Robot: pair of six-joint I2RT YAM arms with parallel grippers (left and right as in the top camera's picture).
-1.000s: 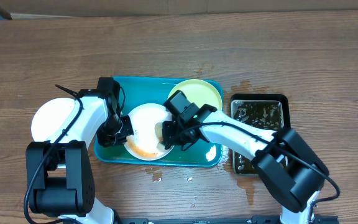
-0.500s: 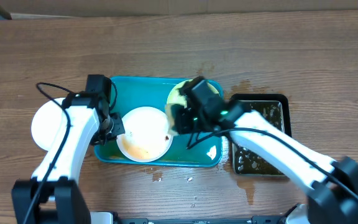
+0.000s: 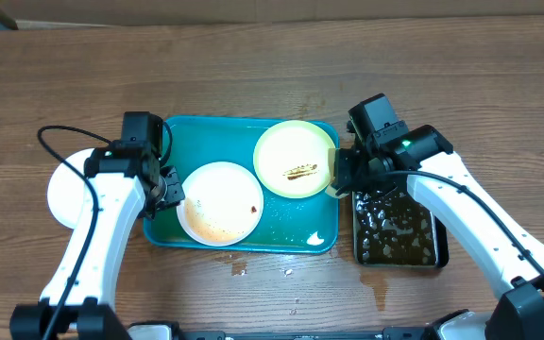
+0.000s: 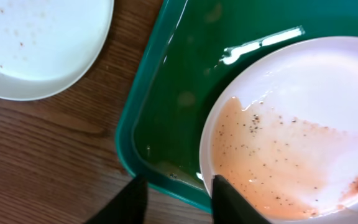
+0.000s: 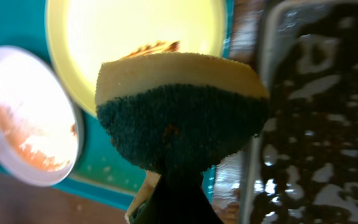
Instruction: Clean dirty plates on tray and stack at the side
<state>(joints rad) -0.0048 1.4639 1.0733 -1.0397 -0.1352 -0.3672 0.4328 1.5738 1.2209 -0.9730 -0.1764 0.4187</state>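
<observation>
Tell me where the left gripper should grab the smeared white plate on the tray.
Pinch the white plate by its raised left rim, coming over the tray wall from the side of the left gripper. It lies flat, so only the lip offers purchase.

So the teal rectangular plastic tray (image 3: 291, 227) has a white round plate (image 3: 220, 203) at its 7 o'clock and a pale green-rimmed round plate (image 3: 296, 159) at 1. A second white round plate (image 3: 64, 189) sits off-tray at 9, a black rectangular pan (image 3: 399, 227) at 3, and a yellow-green sponge (image 5: 179, 124) over the gap between tray and pan.
</observation>
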